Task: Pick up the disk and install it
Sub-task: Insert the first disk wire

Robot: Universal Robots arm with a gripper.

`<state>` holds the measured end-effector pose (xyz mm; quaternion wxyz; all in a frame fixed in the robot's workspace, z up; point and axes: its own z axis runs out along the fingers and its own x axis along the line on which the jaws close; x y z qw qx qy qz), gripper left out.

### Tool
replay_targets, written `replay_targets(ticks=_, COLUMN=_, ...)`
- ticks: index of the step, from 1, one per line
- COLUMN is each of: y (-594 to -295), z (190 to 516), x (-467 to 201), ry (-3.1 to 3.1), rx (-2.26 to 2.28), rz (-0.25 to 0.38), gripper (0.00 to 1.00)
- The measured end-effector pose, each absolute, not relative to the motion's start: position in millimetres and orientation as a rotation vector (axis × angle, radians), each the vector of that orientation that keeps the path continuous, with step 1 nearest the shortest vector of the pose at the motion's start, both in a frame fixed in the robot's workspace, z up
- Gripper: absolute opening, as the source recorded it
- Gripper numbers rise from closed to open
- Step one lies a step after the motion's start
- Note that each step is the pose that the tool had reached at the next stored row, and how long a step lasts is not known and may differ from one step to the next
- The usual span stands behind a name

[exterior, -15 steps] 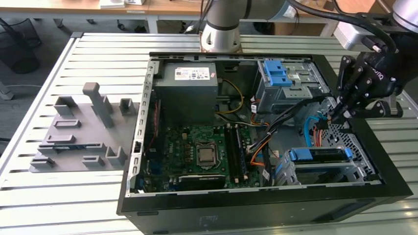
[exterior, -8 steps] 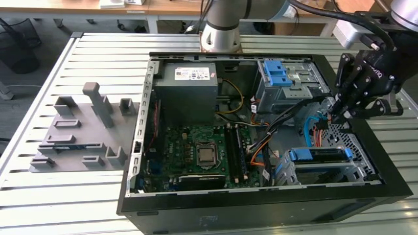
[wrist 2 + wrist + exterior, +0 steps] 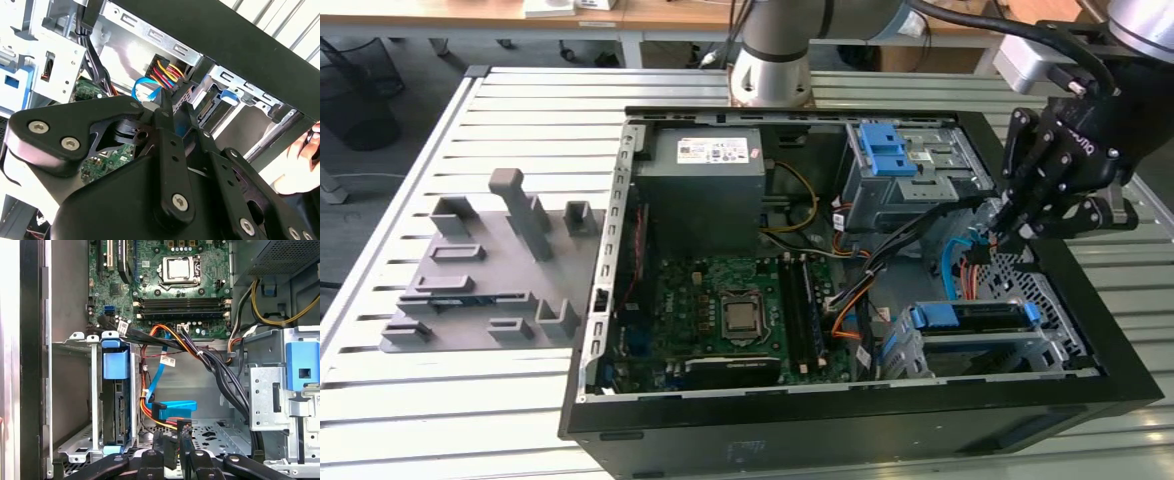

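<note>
- The open computer case (image 3: 854,420) lay on its side on the slatted tabletop (image 3: 467,390), and the arm reached over the case's edge at the exterior view's right.
- The hand (image 3: 1023,232) hung inside the case near that wall, well above the perforated floor (image 3: 210,432), close to a bundle of coloured cables (image 3: 167,75).
- In the first wrist view its fingertips (image 3: 172,447) stood a little apart, by a small dark connector (image 3: 184,426) at the end of these cables. I could not tell for sure whether the hand really gripped the connector.
- The disk (image 3: 117,405) was already sitting in its bay (image 3: 82,390), on edge, with the blue bracket (image 3: 115,365) at the end toward the motherboard (image 3: 165,285). In the exterior view it was in the lower drive cage (image 3: 974,320), near the case's front corner.
- The connector side of the disk faced the open space where the hand was, and the blue flat cable (image 3: 175,407) lay just beside it, not plugged as far as I could see.
- My judgement: the step in hand was cabling. To do it well, the plug must be held straight, lined up with the disk's socket and pushed in without tilt, so the loose cables do not catch on the fingers.
- A person's hand (image 3: 302,160) was outside the case wall in the second wrist view.
</note>
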<state>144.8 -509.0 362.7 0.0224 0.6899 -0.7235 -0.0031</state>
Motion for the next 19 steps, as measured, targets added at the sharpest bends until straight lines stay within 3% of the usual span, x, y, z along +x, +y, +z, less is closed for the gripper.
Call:
replay_targets(ticks=11, y=-503.9, z=358.9, x=145.2, ry=-2.238, rx=2.125, rz=0.007, gripper=0.27)
replay_targets(ticks=19, y=-503.8, z=356.1, x=145.2, ry=-2.217, rx=2.097, rz=0.065, gripper=0.27)
